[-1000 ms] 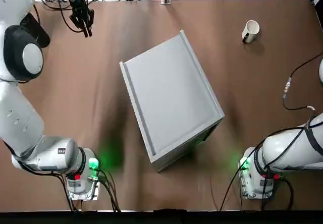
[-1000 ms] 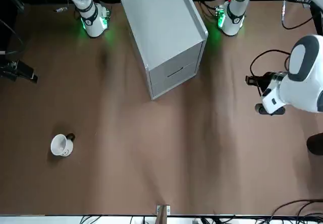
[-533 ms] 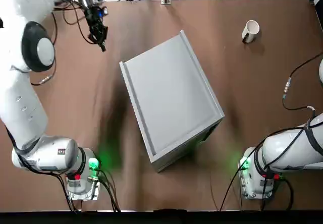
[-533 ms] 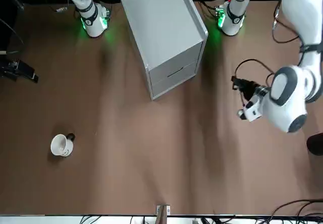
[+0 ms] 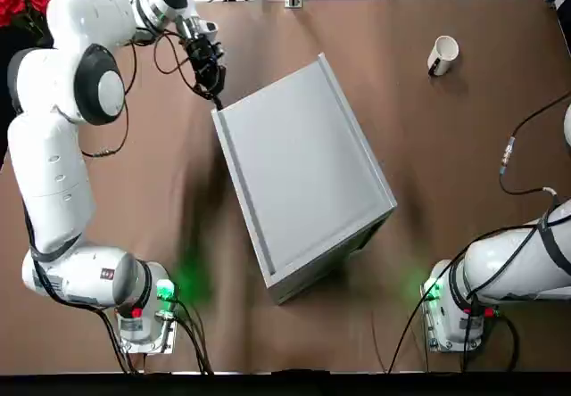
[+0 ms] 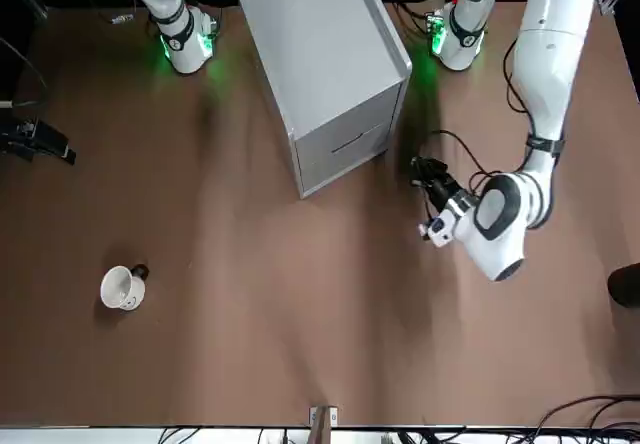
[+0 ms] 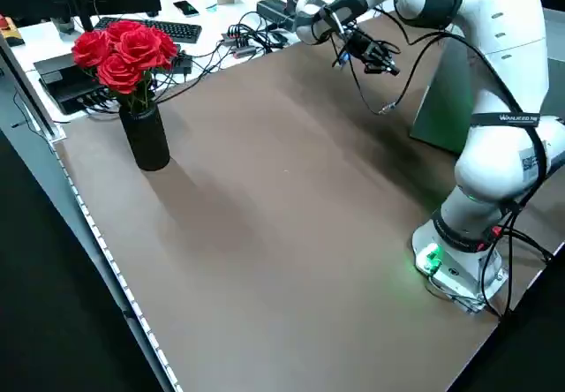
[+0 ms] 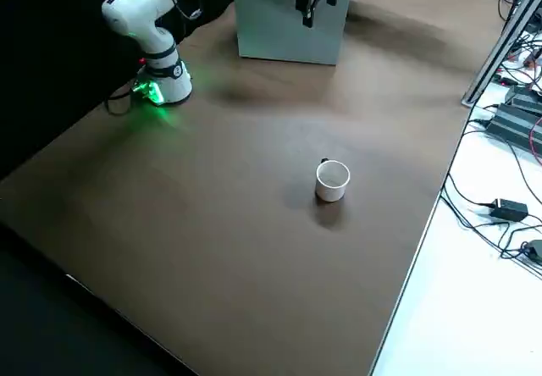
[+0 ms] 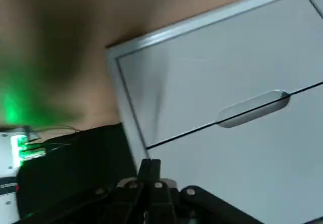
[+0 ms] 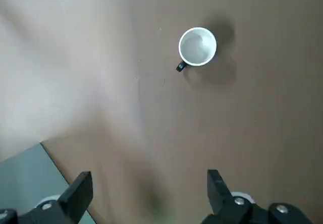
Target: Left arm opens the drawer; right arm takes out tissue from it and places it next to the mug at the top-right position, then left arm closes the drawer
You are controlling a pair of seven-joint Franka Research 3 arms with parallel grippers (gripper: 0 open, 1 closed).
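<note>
The left gripper [image 9: 150, 164], fingertips together, has swung inward to the cabinet's [image 5: 303, 173] corner, near its two closed drawers [image 9: 217, 57]. The right gripper [image 10: 150, 196], fingers apart, hangs on the cabinet's right side. One mug [image 5: 442, 55] stands well apart, at the table's [image 5: 357, 39] far right; one vase [image 7: 146, 136] of roses [image 7: 124, 55] stands left.
</note>
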